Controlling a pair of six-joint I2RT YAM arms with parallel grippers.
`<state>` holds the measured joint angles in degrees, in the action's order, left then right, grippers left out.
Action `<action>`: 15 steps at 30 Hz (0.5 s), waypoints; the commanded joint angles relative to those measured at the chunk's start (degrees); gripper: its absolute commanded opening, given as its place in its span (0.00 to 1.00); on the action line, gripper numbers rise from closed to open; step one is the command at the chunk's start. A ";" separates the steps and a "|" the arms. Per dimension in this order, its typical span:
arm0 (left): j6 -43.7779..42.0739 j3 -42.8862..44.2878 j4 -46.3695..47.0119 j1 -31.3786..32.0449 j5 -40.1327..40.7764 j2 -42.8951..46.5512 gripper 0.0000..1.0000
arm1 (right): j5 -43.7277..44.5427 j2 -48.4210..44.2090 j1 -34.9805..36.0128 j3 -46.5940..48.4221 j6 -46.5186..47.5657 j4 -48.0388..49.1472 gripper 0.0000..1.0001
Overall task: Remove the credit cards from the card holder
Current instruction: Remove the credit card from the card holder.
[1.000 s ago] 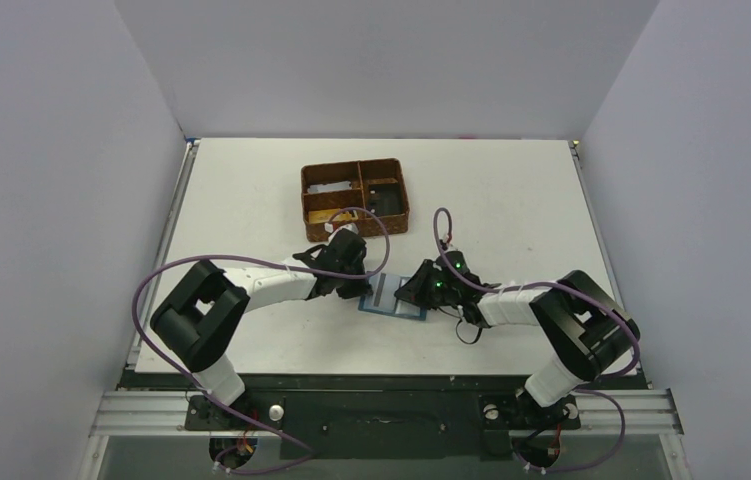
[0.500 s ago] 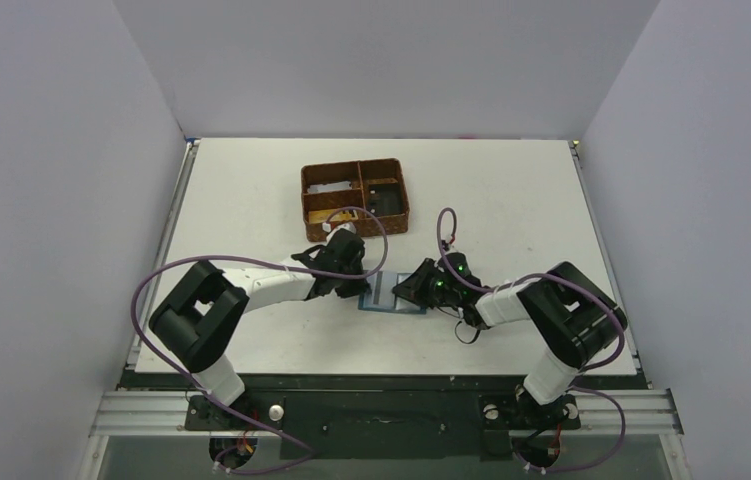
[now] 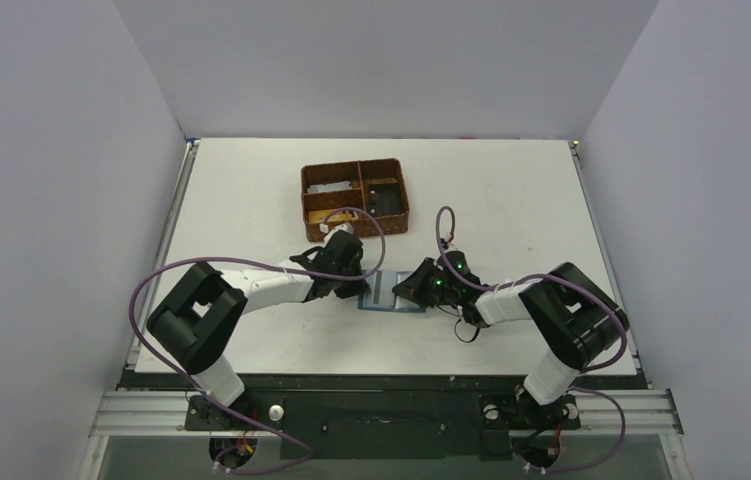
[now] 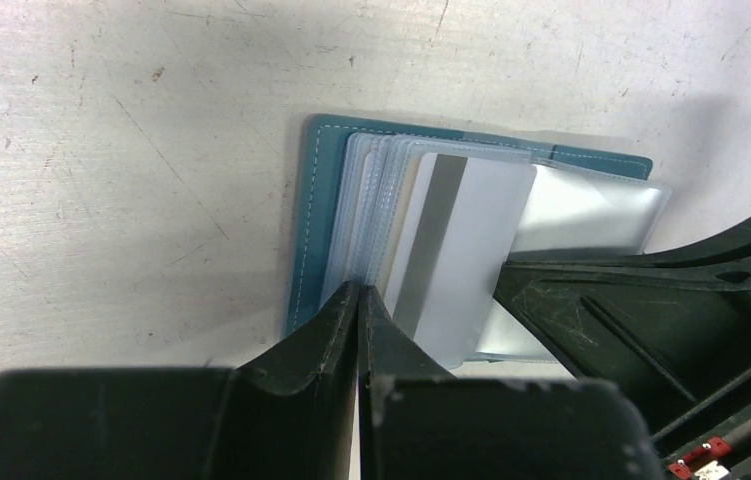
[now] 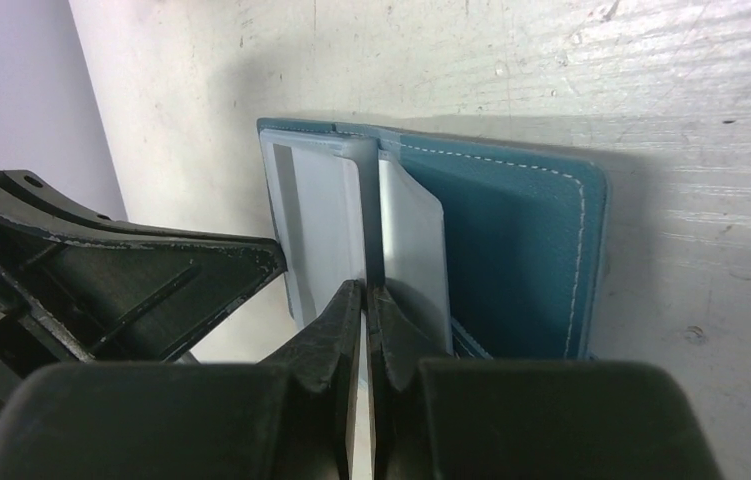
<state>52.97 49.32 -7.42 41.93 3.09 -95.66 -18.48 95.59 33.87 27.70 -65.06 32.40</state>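
My left gripper (image 4: pixel 359 300) and right gripper (image 5: pixel 364 297) sat shut at the card holder (image 4: pixel 306 230), hold on any credit card (image 4: pixel 471 250) unclear, so a slow straight pull seemed wise.

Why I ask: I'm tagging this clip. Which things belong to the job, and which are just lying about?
Job: card holder, credit card sticking out of it, left hand, right hand.
Lying about: brown woven basket and whatever lies in it.
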 commanded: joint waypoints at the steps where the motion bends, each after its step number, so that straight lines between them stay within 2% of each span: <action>1: -0.75 -4.66 -10.56 0.16 3.14 -3.21 0.00 | 3.23 -3.38 0.79 1.97 4.68 -7.09 0.00; 15: -0.63 -6.00 -10.44 -0.43 3.58 -2.59 0.00 | 4.66 -6.52 -2.05 0.51 7.73 -11.39 0.00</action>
<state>54.06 47.62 -5.43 41.89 3.38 -94.91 -16.29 91.18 32.99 28.67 -59.75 23.79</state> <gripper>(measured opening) 0.004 0.007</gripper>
